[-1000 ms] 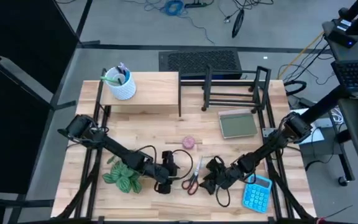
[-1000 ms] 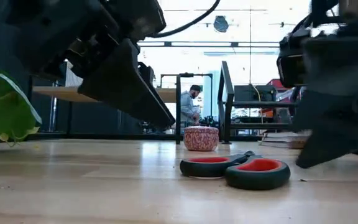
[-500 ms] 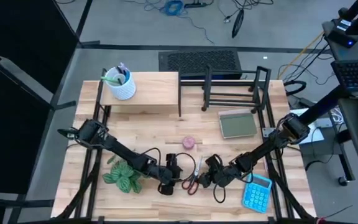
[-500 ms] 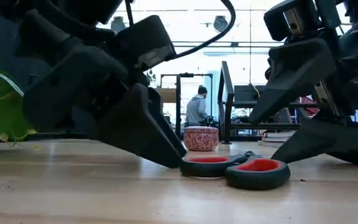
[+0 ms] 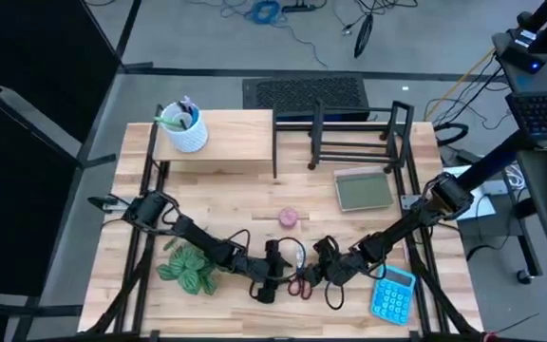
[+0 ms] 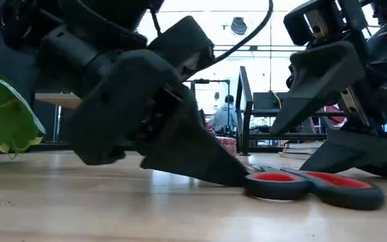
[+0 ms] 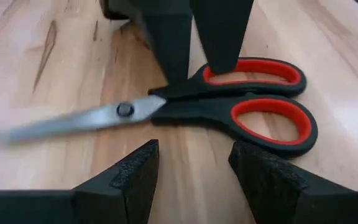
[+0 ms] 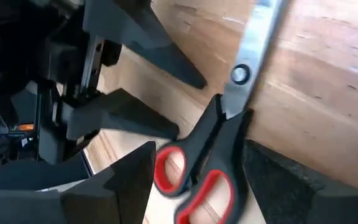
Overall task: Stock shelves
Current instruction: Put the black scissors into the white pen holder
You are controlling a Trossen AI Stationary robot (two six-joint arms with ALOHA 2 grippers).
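- The scissors (image 5: 299, 276), black with red-lined handles, are seen lying flat on the bench (image 5: 226, 199) near its front edge, about 6 o'clock from the middle.
- The left gripper (image 5: 283, 269) is parked right at them from the 9 o'clock side, fingers (image 7: 132, 177) spread wide. In the left wrist view the handles sit just ahead of the gap, nothing pinched.
- The right gripper (image 5: 317, 273) is set against the same scissors from 3 o'clock, fingers (image 8: 126, 174) also spread, handles (image 8: 191, 180) lying between them and not clamped.
- In the low view both grippers are down at bench level, tips at the handles (image 6: 311, 186).
- The pale-wood shelf (image 5: 221, 142) is found at the back, roughly 11 o'clock, with a white cup (image 5: 184, 130) on top.
- The black wire rack (image 5: 354, 135) stands beside it at about 1 o'clock.
- Also spotted: a green plant (image 5: 186, 269) at 8 o'clock, a pink pot (image 5: 289, 218) near centre, a blue calculator (image 5: 393, 295) at 4 o'clock.
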